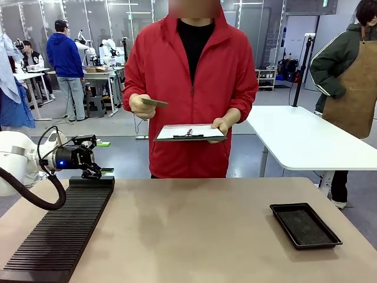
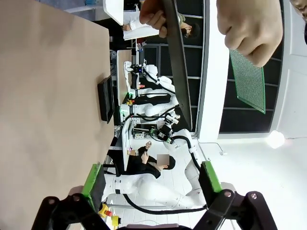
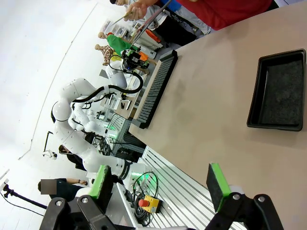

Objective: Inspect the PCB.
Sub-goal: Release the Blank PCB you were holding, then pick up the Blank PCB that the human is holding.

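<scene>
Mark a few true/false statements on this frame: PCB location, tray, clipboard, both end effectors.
1. The black tray sits on the table on the robot's right side. True.
2. The PCB lies in the tray. False: the person's hand holds it up, off the table.
3. The person's other hand holds a clipboard. True.
4. The left end effector is shut on the PCB. False: it is open, holds nothing, and hangs over the far end of the black ribbed rack.
5. The right end effector is open. True.
</scene>
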`<state>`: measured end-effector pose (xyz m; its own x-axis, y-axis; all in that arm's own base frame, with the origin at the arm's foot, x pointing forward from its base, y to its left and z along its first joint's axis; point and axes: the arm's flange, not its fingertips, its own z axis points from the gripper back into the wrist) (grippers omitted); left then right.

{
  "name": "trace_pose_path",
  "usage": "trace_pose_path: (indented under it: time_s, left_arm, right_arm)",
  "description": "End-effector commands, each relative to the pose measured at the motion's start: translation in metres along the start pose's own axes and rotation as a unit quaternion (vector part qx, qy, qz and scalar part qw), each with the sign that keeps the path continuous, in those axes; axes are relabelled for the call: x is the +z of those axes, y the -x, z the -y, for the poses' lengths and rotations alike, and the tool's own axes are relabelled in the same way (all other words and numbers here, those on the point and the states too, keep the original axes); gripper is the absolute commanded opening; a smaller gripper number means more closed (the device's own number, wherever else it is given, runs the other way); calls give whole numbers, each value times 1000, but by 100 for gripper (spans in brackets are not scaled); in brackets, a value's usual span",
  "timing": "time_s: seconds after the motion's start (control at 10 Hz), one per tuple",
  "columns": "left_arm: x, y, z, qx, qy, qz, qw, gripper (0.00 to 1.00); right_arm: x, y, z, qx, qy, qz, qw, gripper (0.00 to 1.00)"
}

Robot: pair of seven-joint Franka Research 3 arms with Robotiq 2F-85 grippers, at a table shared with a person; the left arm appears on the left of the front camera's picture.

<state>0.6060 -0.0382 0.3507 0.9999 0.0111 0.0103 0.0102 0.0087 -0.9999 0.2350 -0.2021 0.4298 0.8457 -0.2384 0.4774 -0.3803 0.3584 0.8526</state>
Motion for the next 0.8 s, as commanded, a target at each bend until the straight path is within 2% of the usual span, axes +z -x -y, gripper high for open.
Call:
trace_pose_path:
  time_s: [0.0,0.7]
  left_arm:
    - [-1,0,1,0,1,0,1000,100]
    - [-1,0,1,0,1,0,1000,100]
  right_arm:
    - [1,0,0,4,-4,3,1000,100]
    - [1,0,0,4,-4,3,1000,100]
